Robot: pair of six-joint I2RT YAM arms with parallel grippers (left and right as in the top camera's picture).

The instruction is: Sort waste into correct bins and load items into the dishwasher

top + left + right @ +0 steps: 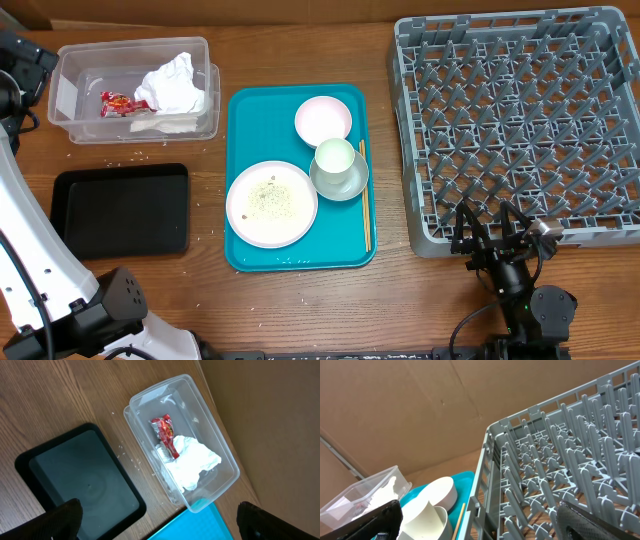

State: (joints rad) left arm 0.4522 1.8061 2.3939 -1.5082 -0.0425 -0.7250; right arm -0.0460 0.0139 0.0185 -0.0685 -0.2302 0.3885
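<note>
The clear tub [65,95] at the back left holds a crumpled white napkin [175,85] and a red-and-white wrapper [118,102]. In front of it lies the black tray [120,210]. On the teal tray [245,120] sit a large white plate [271,203] dotted with rice, a pink bowl [323,119], a grey-green bowl [352,183] with a white cup [334,158] in it, and chopsticks [365,195]. The grey dish rack [410,130] fills the right. My right gripper [493,230] stands open at the rack's front edge. My left gripper [159,512] hangs open above the tub [135,415] and the black tray [80,480], holding nothing.
Loose rice grains [130,158] lie on the wood between the tub and the black tray. A brown cardboard wall [420,410] stands behind the table. My left arm's white links run along the left edge [30,260].
</note>
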